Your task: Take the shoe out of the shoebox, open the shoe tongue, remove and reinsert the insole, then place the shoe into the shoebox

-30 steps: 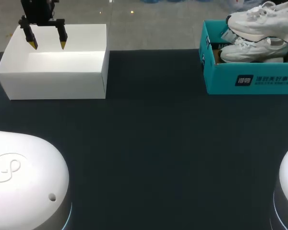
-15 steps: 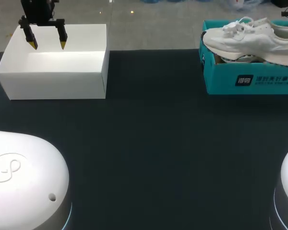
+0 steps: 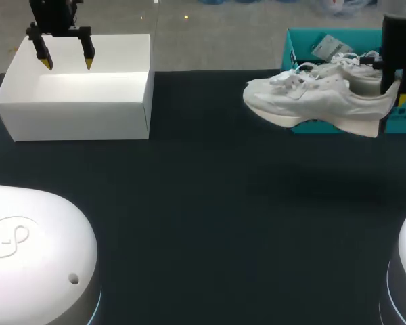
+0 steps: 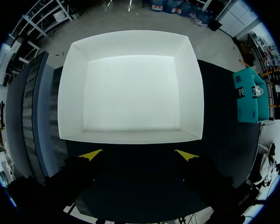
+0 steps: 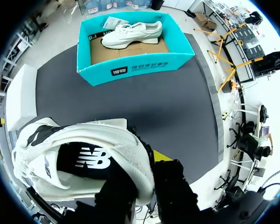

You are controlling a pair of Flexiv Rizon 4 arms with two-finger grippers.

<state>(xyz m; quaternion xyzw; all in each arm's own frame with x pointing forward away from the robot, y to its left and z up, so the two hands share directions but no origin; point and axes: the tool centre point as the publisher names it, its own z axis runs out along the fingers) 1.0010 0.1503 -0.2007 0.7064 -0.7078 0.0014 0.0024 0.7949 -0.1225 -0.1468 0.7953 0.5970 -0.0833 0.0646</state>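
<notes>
Table [image 3: 210,203]: dark, white box [image 3: 74,108] left, teal shoebox [image 5: 130,70] right.
Shoe [image 3: 311,101]: out of shoebox, airborne just beside it.
Right gripper [image 3: 394,95]: clamped on its back end, so tongue's free.
Left gripper [image 3: 68,64]: fingers apart over white box, idle.

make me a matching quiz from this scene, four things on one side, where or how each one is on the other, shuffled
1 lifted shoe
2 second shoe
3 left gripper
4 white box

a lying in the teal shoebox
b open, over the white box
c on the table's far left, nothing inside
d in the air, heel in the right gripper

Pairs: 1-d, 2-a, 3-b, 4-c
</notes>
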